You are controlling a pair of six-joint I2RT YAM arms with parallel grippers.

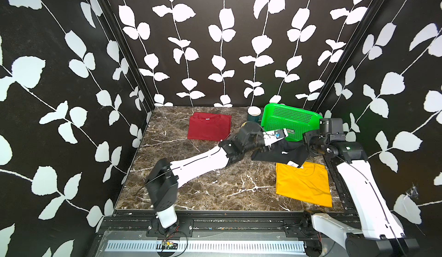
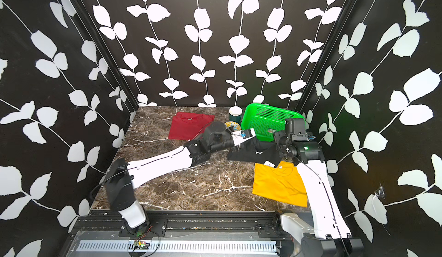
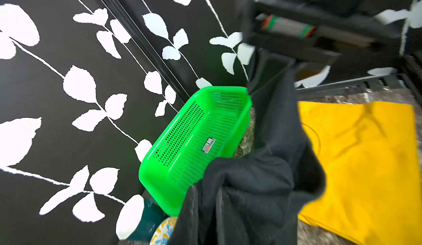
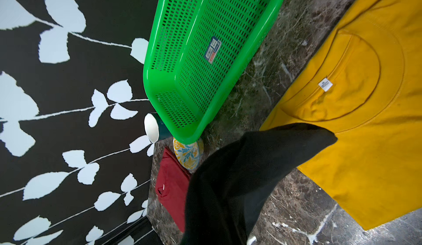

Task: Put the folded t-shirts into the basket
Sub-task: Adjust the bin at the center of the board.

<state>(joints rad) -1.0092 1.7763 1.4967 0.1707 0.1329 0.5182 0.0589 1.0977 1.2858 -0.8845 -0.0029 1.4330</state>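
The black t-shirt (image 1: 279,151) (image 2: 253,151) hangs bunched between my two grippers, just in front of the green basket (image 1: 290,120) (image 2: 267,119), which tilts up against the back right corner. My left gripper (image 1: 266,147) (image 3: 206,192) is shut on its left end. At the right end my right gripper (image 1: 307,145) is shut on the cloth, which hides the fingers in the right wrist view. Its lower edge overlaps the collar end of the yellow t-shirt (image 1: 302,184) (image 4: 365,118), flat at the front right. The red t-shirt (image 1: 209,126) (image 4: 171,191) lies flat at the back.
A dark green mug (image 1: 254,114) stands at the basket's left end. A small patterned bowl (image 2: 232,125) (image 4: 188,155) sits in front of it, beside my left wrist. Leaf-patterned walls close in three sides. A black rail (image 1: 227,216) runs along the marble table's front edge.
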